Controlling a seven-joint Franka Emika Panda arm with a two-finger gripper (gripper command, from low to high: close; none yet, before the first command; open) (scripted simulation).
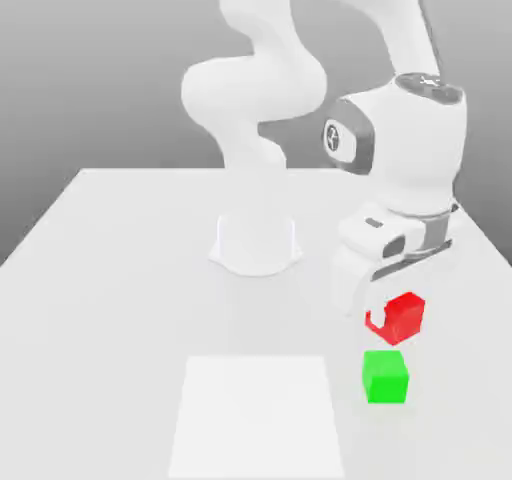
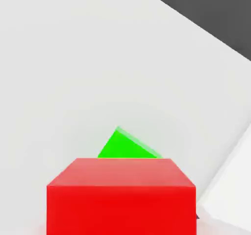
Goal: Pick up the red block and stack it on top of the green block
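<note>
White tabletop (image 1: 120, 268) is set against a plain grey backdrop, with a paler square patch (image 1: 258, 413) marked near its front edge. The tool (image 1: 385, 313) is closed on the red block (image 1: 403, 316), which is held clear of the surface. The green block (image 1: 386, 376) is seen resting just below and slightly toward the exterior view's left of the held cube; alignment appears close but not exact, so a small shift is judged necessary before lowering.

Smooth matt red block (image 1: 403, 315) (green block (image 1: 386, 376) likewise)
</note>
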